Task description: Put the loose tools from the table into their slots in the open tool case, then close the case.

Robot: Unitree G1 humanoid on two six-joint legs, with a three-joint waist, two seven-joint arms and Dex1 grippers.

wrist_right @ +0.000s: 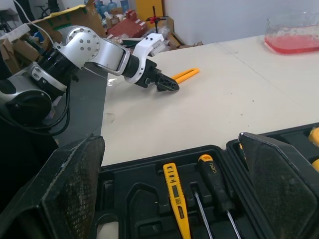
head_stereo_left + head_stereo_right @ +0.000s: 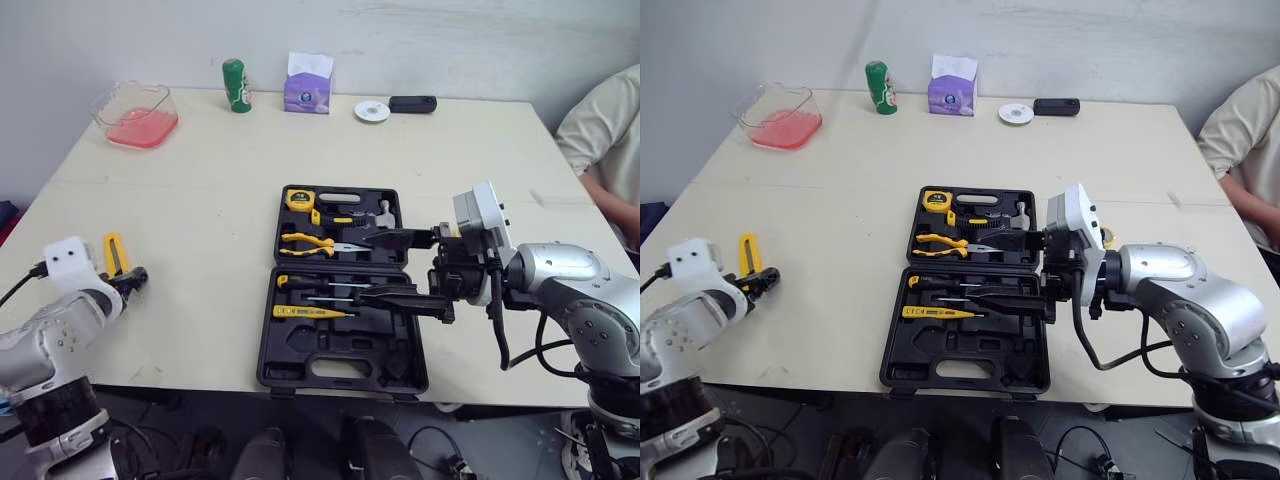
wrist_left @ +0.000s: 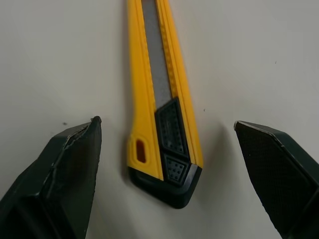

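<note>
**Item:** open tool case [image 2: 300, 350], centre of counter [image 2: 200, 200], both halves lying flat.

**Seated:** tape measure [image 2: 299, 198], pliers [image 2: 310, 243], screwdrivers [image 2: 320, 286], yellow tester pen [image 2: 310, 312]. Several moulded slots in the near half stand vacant.

**Outstanding:** one yellow utility knife [image 3: 162, 99], loose on the counter well left of the case.

**Left gripper** [image 2: 136, 278]: fingers spread, straddling the knife's black-capped end without touching it; grasp not yet made.

**Right gripper** [image 2: 360, 267]: fingers apart, holding nothing, hovering over the case's right side.

**Judged status:** mostly stowed. The knife is to be lifted, carried and seated, then the lid closed.

**Obscured:** the right gripper's fingers cover part of both halves, so the slots beneath cannot be read. Which vacancy suits the knife is unclear.
</note>
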